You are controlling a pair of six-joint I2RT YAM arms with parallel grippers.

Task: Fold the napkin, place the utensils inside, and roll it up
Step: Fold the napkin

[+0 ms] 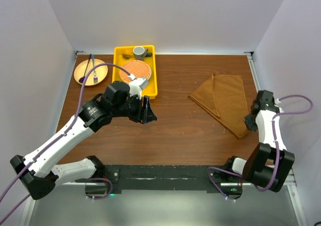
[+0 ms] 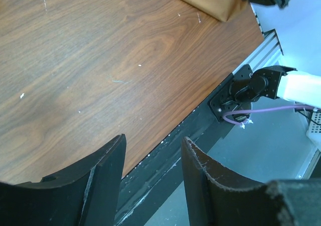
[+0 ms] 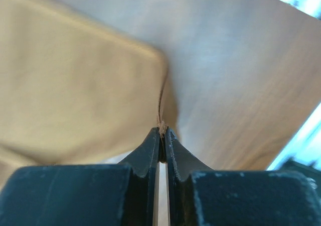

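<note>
By the table (image 1: 175, 125) edge, right jaws pinch the napkin (image 1: 223, 98) corner.

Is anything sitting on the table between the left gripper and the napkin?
Nothing visible: only bare table lies between the left gripper and the napkin, whose near corner the right gripper pinches.
</note>
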